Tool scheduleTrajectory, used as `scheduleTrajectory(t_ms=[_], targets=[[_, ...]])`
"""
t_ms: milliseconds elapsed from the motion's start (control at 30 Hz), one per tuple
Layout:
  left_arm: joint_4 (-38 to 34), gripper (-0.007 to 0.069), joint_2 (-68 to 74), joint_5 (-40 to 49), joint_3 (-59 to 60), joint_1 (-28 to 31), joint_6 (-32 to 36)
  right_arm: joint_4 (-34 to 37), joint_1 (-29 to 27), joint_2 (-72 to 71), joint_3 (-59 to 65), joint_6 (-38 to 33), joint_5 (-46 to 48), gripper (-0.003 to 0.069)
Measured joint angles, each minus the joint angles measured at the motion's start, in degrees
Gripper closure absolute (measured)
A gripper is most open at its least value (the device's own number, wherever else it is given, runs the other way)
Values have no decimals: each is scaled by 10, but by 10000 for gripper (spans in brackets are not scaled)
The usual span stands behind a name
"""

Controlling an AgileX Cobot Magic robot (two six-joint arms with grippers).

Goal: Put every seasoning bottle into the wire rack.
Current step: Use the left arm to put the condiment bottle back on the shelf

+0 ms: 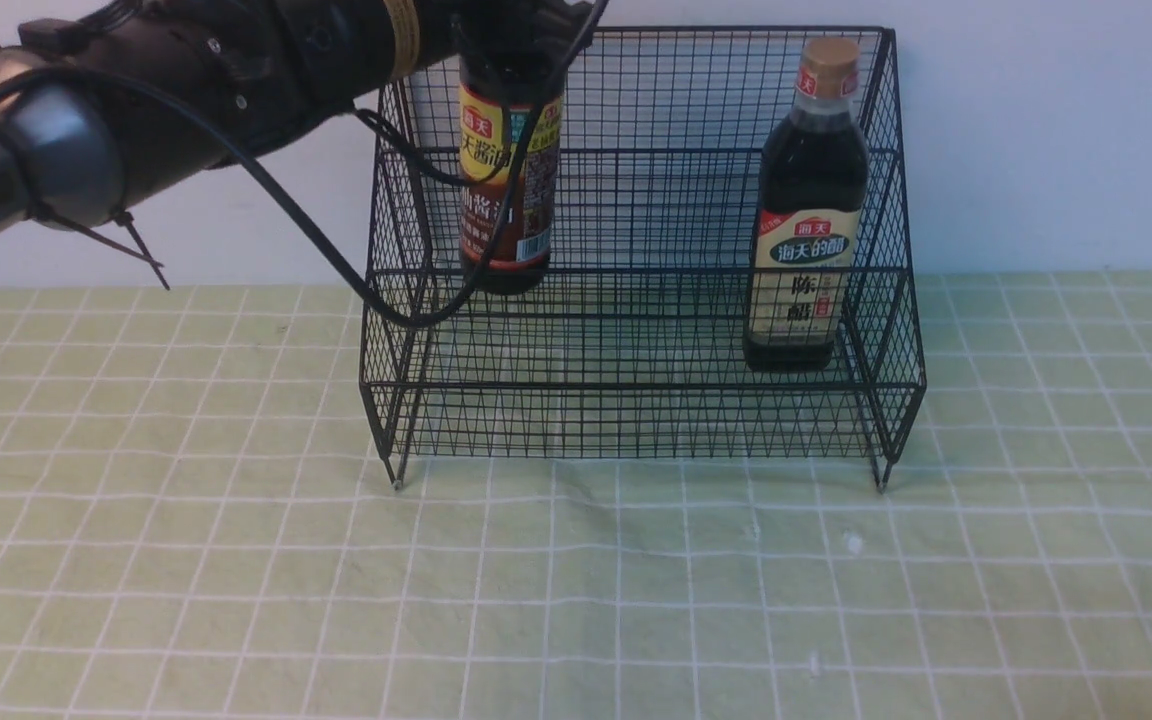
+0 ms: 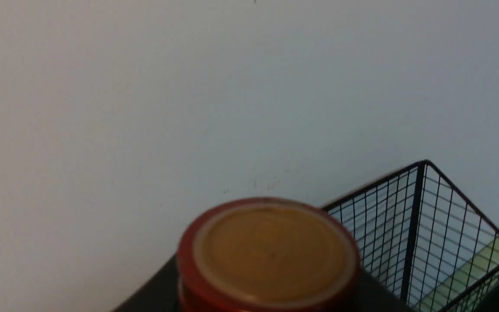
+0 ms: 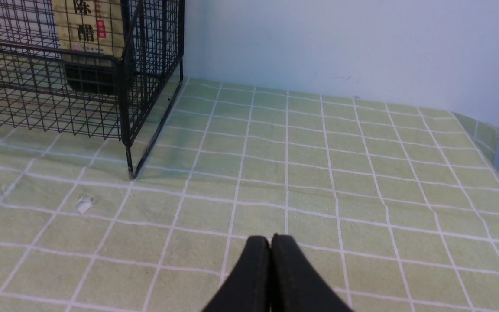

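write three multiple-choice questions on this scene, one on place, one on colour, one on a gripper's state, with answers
1. Where is the cream-labelled bottle?
A) rack's right part
B) rack's left part
C) on the cloth before the rack

2. What colour is the wire rack?
A) white
B) black
C) red

3. How are the right gripper's fingers?
A) wide apart
B) around a bottle
C) shut

1 A: the front view shows it beside the right mesh side.
2 B: its wires are black.
3 C: the right wrist view shows the fingers together, nothing between them.
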Motion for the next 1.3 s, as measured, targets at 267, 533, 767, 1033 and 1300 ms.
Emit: scheduleTrajectory(t_ms=[267,533,767,1033,1300], targets=[[104,368,27,4,0,0,-152,0,0,0,0,0,0,673],[206,368,47,-6,0,-1,-192,0,0,0,0,0,0,673],[215,368,54,-5,-1,-1,-201,0,0,0,0,0,0,673],[215,368,54,12,-1,-1,-226,0,0,0,0,0,0,673],[212,287,44,20,-10,-1,-226,0,0,0,0,0,0,673]])
